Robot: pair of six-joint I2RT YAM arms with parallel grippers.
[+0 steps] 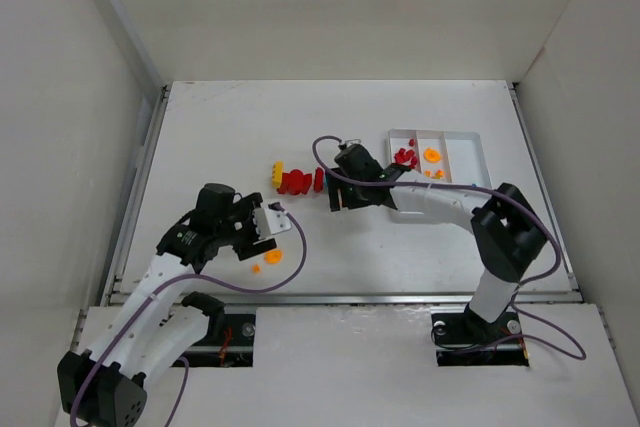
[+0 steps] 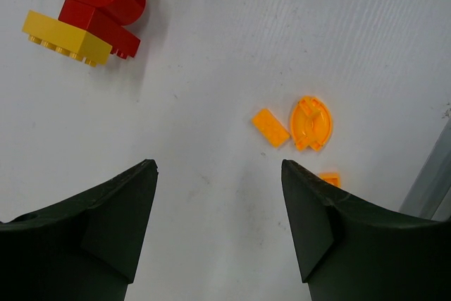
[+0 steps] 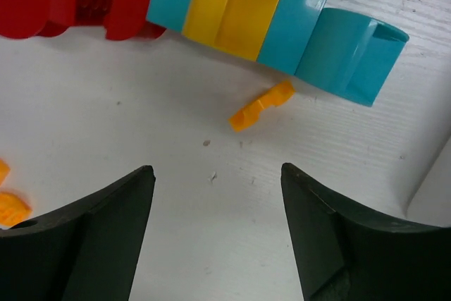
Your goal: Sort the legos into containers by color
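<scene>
White walls close in the white table (image 1: 230, 127) on three sides. The tray (image 1: 466, 155) sits in the table's right half, short of the right edge. Its left compartment holds red legos (image 1: 405, 157), the middle one holds orange legos (image 1: 432, 155), and the right one looks bare. My right claw (image 3: 215, 170) stands apart and empty, low over the row (image 3: 232, 8) near the table's middle: red, cyan, yellow, cyan bricks pressed side by side. A small orange piece (image 3: 262, 106) lies just in front of the row. My left claw (image 2: 218, 167) is likewise apart and empty, over an orange disc (image 2: 311, 123) and an orange plate (image 2: 271, 127) toward the near edge, left of centre.

Risks noted:
- I cannot tell whether the row is clipped together. If it is, closing on one brick would likely lift several colours at once and spoil a compartment.
- The disc and plate lie flat on the table. My fingers may skid over them or flick them toward the grey rail (image 2: 431, 181) at the near edge.
- Both claws work close to the same cluster, so a reach by either arm could strike the other or scatter the row.
- No cyan shows in the tray, so a mixed drop would be hard to undo.
</scene>
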